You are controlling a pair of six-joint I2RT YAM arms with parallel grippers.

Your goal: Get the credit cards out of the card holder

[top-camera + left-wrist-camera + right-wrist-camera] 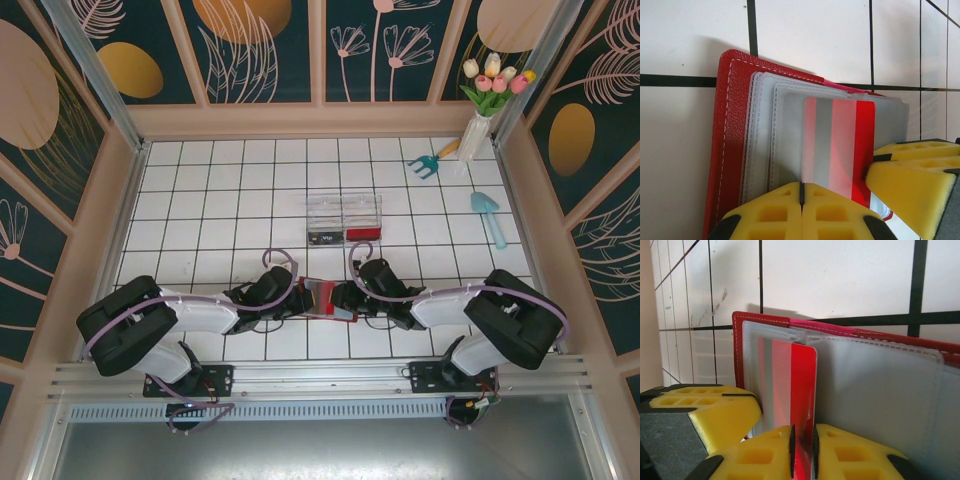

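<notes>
The card holder lies open on the white tiled table, low in the middle of the top view, between both arms. It is dark red with pale stitching and layered frosted grey pockets. A credit card, striped red and grey, sticks partly out of a pocket. The right gripper is closing on the card's edge with barely parted fingers. The left gripper has its yellow pads pressed together over the holder's pockets. Above, a clear tray holds a black piece whose pale marking is too small to read.

The white tiled table carries clear tray, red card holder, blue rake, trowel and tulip vase.
</notes>
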